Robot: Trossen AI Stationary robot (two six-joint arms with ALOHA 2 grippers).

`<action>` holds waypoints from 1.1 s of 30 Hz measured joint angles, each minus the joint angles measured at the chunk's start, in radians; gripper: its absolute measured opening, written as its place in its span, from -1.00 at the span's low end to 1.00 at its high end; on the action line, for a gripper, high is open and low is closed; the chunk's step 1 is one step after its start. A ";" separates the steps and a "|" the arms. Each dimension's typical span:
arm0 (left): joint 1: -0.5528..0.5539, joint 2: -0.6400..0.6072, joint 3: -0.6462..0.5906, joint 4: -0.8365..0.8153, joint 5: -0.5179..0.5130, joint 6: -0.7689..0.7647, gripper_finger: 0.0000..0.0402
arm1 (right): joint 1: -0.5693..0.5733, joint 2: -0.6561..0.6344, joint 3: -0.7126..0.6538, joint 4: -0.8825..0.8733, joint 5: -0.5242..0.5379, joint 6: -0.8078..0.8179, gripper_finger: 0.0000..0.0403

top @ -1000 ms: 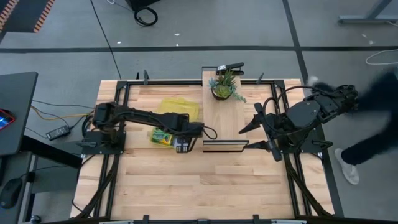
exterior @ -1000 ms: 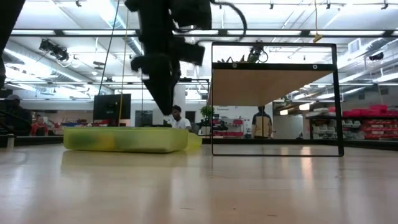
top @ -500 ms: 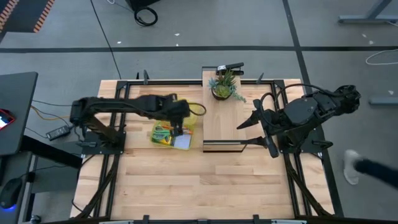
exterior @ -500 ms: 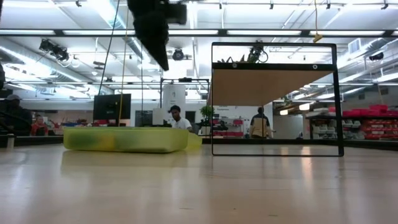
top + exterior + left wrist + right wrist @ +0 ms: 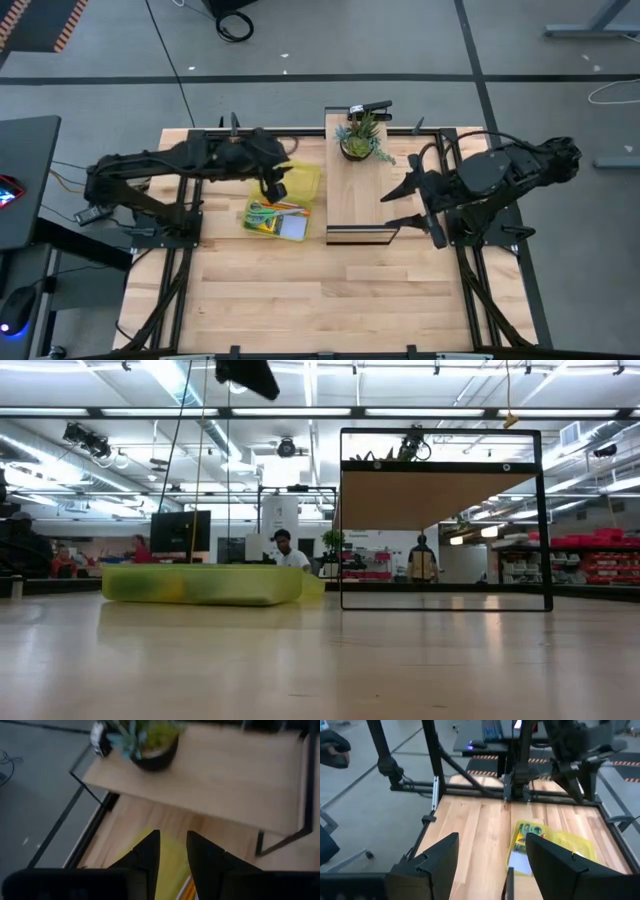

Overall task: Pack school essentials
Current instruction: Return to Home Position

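Observation:
The translucent yellow case (image 5: 303,184) lies open on the table left of centre. In it lie the yellow-green crayon box (image 5: 258,222), the green-handled scissors (image 5: 265,210), an orange pencil (image 5: 288,206) and the light blue sticky-note pad (image 5: 293,229). My left gripper (image 5: 277,188) hangs high above the case's far part and slants down. Its fingers (image 5: 150,851) stand a narrow gap apart with nothing between them. My right gripper (image 5: 393,208) hovers open and empty at the right, by the wooden stand.
A black-framed wooden stand (image 5: 365,190) is at the table's far middle, with a potted green plant (image 5: 360,140) on its top. In the low view its frame (image 5: 445,520) stands right of the case (image 5: 200,583). Bare table spreads along the near side.
My left gripper has risen high off the case's near end, drawn back toward the table's far and left edges, and tipped up from pointing down. The light blue pad it covered now shows lying in the case. A person passing right of the table has gone.

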 joint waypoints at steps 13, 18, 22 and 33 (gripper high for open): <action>0.000 -0.225 0.003 0.205 0.000 -0.033 -0.49 | -0.092 -0.148 0.065 0.020 0.009 -0.040 0.18; -0.001 -0.283 0.003 0.282 -0.002 -0.027 -0.49 | -0.154 -0.210 0.065 0.028 0.027 -0.048 0.17; -0.002 -0.321 0.003 0.334 0.000 -0.008 -0.49 | -0.195 -0.240 0.065 0.027 0.027 -0.055 0.14; -0.002 -0.393 0.003 0.334 -0.001 0.002 -0.49 | -0.261 -0.292 0.065 0.009 0.027 -0.081 0.07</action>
